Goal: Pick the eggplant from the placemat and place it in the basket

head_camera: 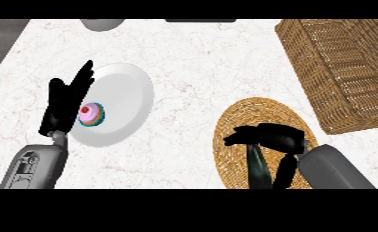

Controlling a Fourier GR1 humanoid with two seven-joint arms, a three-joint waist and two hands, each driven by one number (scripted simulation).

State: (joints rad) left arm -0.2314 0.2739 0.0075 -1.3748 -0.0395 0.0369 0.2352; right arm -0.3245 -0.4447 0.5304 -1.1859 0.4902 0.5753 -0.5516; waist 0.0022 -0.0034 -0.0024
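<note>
The eggplant was on the placemat by the right robot hand, not yet grasped; grasping and lifting it toward the basket seemed next. The left robot hand rested open.

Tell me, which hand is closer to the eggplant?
The right hand. It sits right over the eggplant on the placemat, fingers not yet closed around it. The left hand is far off, beside the plate.
</note>
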